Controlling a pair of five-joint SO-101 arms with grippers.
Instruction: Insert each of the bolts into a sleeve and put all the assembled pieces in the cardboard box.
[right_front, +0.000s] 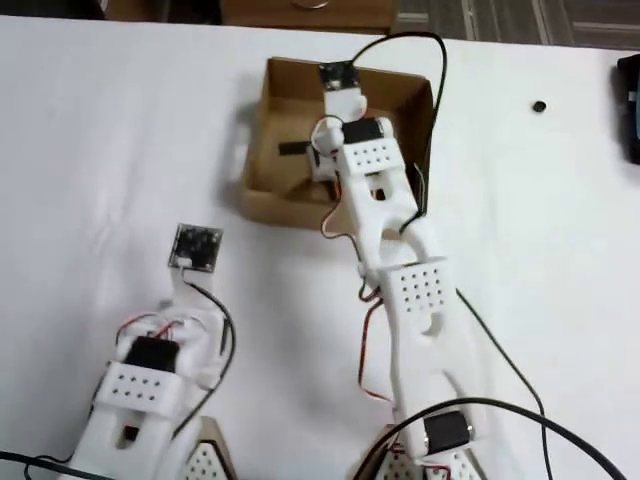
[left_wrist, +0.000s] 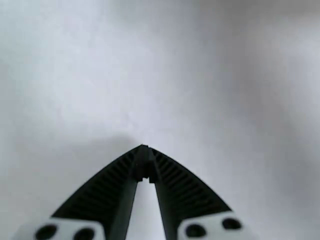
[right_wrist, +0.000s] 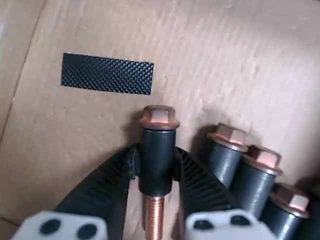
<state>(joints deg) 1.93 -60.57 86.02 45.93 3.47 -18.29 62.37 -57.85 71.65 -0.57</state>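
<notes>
Copper-coloured hex-flange bolt (right_wrist: 159, 116): sits through a black cylindrical sleeve (right_wrist: 156, 167). Its flanged head rests against one end of the sleeve, and its threaded shank sticks out of the other end, back between the fingers.
Right gripper (right_wrist: 155, 151): clamped on the black cylindrical sleeve, with a ribbed black finger (right_wrist: 107, 180) pressing on each side. The assembled piece is held over the box floor; whether it touches the cardboard cannot be told.
Brown cardboard box (right_front: 262, 130): open-topped, in the upper centre of the high view, a little right of the middle. The right arm (right_front: 415, 290) stretches from the lower edge of the frame up into it, with the wrist camera near the box's far wall.
Three further sleeved bolts (right_wrist: 257, 172): lie on the box floor just beside the held piece. They are side by side and touching one another. Each copper head is seated on its black sleeve and points the same way as the held bolt's head.
Black textured rectangular patch (right_wrist: 107, 73): flat on the box floor, beyond the held bolt's head and apart from it. In the high view it shows as a dark strip (right_front: 292, 149) just left of the wrist.
Left gripper (left_wrist: 144, 149): fingers brought together with the tips meeting and nothing between them, over bare tabletop.
Left arm (right_front: 140, 385): in the lower left of the high view, well apart from the box.
White table (right_front: 100, 150): carries the box and both arms.
Small black round object (right_front: 539, 105): on the table in the upper right of the high view, well apart from the box.
</notes>
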